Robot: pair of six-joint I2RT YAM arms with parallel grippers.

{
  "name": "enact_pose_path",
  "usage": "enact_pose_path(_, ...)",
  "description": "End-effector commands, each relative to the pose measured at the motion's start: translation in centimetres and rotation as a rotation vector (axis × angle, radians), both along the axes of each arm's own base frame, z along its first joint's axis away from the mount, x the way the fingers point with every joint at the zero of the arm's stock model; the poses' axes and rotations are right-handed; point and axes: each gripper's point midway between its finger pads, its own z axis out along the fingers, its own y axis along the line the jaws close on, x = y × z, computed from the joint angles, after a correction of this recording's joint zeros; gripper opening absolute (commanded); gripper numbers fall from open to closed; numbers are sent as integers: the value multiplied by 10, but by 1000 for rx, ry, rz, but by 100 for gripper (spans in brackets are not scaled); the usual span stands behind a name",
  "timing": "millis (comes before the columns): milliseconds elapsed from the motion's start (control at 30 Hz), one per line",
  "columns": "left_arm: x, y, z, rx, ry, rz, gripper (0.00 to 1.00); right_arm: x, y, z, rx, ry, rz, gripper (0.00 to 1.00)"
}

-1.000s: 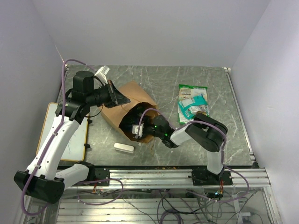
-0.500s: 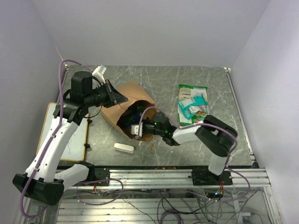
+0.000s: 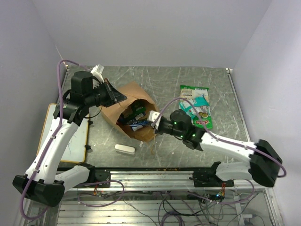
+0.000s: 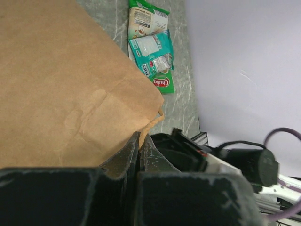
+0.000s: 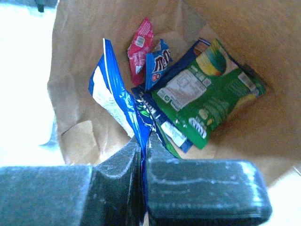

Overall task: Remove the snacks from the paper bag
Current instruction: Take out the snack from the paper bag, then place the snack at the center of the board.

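Observation:
The brown paper bag [image 3: 136, 101] lies on its side, mouth toward the front right. My left gripper [image 3: 116, 97] is shut on the bag's cord handle, also seen in the left wrist view [image 4: 139, 137], and holds the mouth open. My right gripper [image 3: 146, 123] is at the mouth, shut on the edge of a blue-and-white packet [image 5: 115, 101]. Inside the bag lie a green packet [image 5: 209, 96], a small blue packet [image 5: 157, 66] and a pink one [image 5: 140, 47]. Green and teal packets [image 3: 194, 106] lie on the table to the right, also in the left wrist view [image 4: 153, 52].
A small white oblong block [image 3: 124, 149] lies in front of the bag. A white board with a wooden frame [image 3: 77, 136] sits at the table's left edge under the left arm. The right arm stretches low across the front right of the table.
My right arm has drawn back to the right, out of the bag's depth to its mouth, with the blue packet pinched. The left gripper has kept its hold on the handle.

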Motion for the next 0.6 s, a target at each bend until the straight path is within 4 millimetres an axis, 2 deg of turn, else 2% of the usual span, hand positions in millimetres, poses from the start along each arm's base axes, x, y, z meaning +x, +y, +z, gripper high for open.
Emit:
enact_pose_path(0,8,3,11,1,-18,33,7,-11,-30,30,53,150,-132,0)
enact_pose_path(233,13,14,1,65,36,89,7,-18,-73,103,118,219,-299,0)
enact_pose_path(367,15,21,0,83,36,129,7,-21,-107,161,218,191,-410,0)
enact_pose_path(467,16,27,-4,102,49,162,7,-18,-137,188,312,199,-548,0)
enact_pose_path(567,17,31,-9,121,66,183,7,-15,-158,208,360,179,-636,0)
